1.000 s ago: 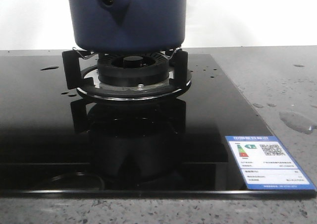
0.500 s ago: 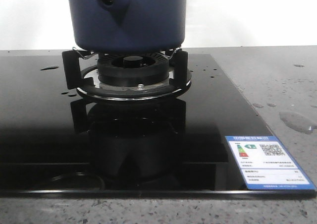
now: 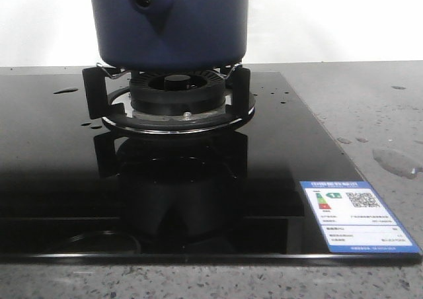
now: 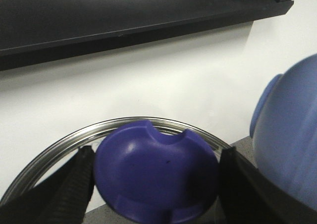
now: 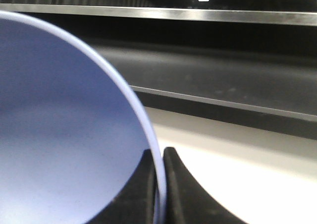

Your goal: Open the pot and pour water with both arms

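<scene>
Navy: one pot (image 3: 170, 24), one burner (image 3: 173, 90).

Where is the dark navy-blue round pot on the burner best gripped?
Probably by the tapering stub on the dark navy-blue round pot's wall, coming from the front: it juts toward the camera, while the straight sides look too wide to pinch.
</scene>
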Action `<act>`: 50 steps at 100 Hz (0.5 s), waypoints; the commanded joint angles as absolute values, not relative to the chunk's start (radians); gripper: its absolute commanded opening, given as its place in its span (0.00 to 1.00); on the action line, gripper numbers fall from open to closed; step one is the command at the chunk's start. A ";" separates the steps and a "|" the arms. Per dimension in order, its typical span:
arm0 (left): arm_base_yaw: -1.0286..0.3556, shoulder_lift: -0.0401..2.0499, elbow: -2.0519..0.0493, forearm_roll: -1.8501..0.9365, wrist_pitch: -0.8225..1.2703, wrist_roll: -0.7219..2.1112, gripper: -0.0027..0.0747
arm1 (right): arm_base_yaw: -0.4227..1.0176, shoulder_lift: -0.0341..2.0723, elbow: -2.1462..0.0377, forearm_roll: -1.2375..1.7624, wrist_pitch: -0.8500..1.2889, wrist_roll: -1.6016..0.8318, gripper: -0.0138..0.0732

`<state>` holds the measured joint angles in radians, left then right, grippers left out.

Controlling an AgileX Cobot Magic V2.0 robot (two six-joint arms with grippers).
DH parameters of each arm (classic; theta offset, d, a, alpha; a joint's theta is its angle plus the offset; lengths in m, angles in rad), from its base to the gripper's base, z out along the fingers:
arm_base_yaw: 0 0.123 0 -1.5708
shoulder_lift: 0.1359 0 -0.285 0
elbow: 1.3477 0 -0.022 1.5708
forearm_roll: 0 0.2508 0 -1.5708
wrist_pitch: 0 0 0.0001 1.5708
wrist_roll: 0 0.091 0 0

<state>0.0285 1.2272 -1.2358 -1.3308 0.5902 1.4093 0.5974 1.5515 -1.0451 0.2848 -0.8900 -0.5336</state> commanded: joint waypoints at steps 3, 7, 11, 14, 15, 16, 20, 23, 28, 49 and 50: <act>0.030 1.192 -1.273 -1.434 0.574 1.408 0.50 | 0.593 1.477 -1.139 0.367 -0.732 -0.615 0.10; 0.030 1.192 -1.273 -1.444 0.579 1.408 0.50 | 0.584 1.469 -1.172 0.426 -0.624 -0.656 0.10; 0.030 1.192 -1.273 -1.456 0.591 1.408 0.50 | 0.570 1.456 -1.202 0.497 -0.533 -0.705 0.10; 0.030 1.192 -1.273 -1.459 0.601 1.408 0.50 | 0.557 1.448 -1.233 0.548 -0.439 -0.737 0.10; 0.030 1.192 -1.273 -1.458 0.603 1.408 0.50 | 0.554 1.444 -1.239 0.561 -0.421 -0.752 0.10; 0.030 1.192 -1.273 -1.458 0.605 1.408 0.50 | 0.546 1.442 -1.251 0.586 -0.402 -0.759 0.10; 0.030 1.192 -1.273 -1.461 0.621 1.408 0.50 | 0.522 1.429 -1.280 0.647 -0.298 -0.795 0.10; 0.030 1.192 -1.273 -1.463 0.636 1.408 0.50 | 0.491 1.423 -1.308 0.700 -0.228 -0.805 0.10; 0.030 1.192 -1.273 -1.469 0.665 1.408 0.50 | 0.439 1.407 -1.345 0.752 -0.077 -0.807 0.10; 0.030 1.192 -1.273 -1.500 0.752 1.408 0.50 | 0.164 1.387 -1.472 0.779 0.478 -0.641 0.11; 0.030 1.192 -1.273 -1.502 0.754 1.408 0.50 | 0.154 1.387 -1.475 0.775 0.492 -0.621 0.11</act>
<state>0.0285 1.2272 -1.2358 -1.3968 0.7349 1.4093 0.2477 1.4316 -1.4041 0.7677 0.3566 -0.7225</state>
